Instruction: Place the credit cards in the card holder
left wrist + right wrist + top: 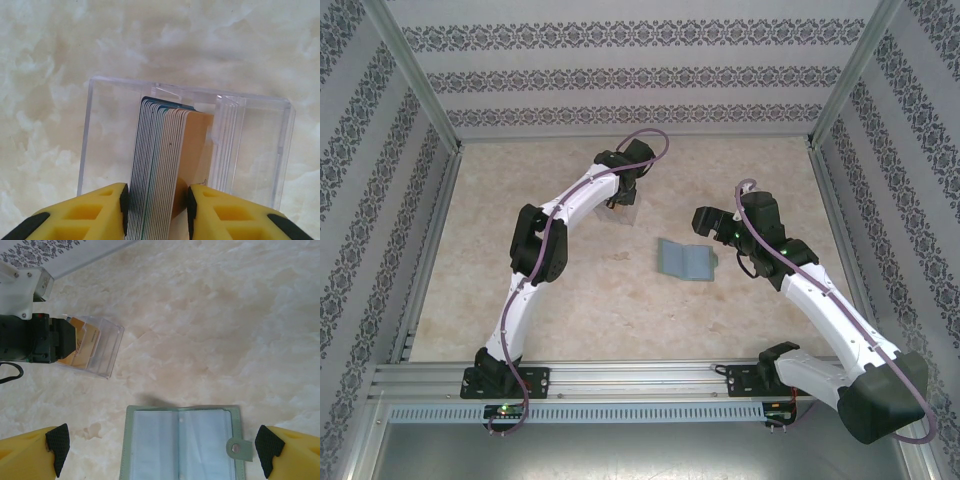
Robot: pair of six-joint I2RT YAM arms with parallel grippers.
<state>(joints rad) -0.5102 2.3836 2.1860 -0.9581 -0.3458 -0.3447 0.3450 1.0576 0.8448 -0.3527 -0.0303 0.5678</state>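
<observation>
Left gripper (157, 202) pinches a stack of cards (160, 145), its pads (124, 200) touching both sides, inside the clear stand (252, 145) toward the far side of the table (570, 300). The stack stands on edge: pale cards, with an orange card (197, 135) on its right face. Right gripper (162, 457) hangs wide open over the holder (180, 440), which lies opened flat near the table's centre. Its clear pockets face up and none looks filled. The step in hand seems to be drawing cards from the stand. Next calls for opening the left gripper, then probably separating one card, then carrying it to a pocket.
</observation>
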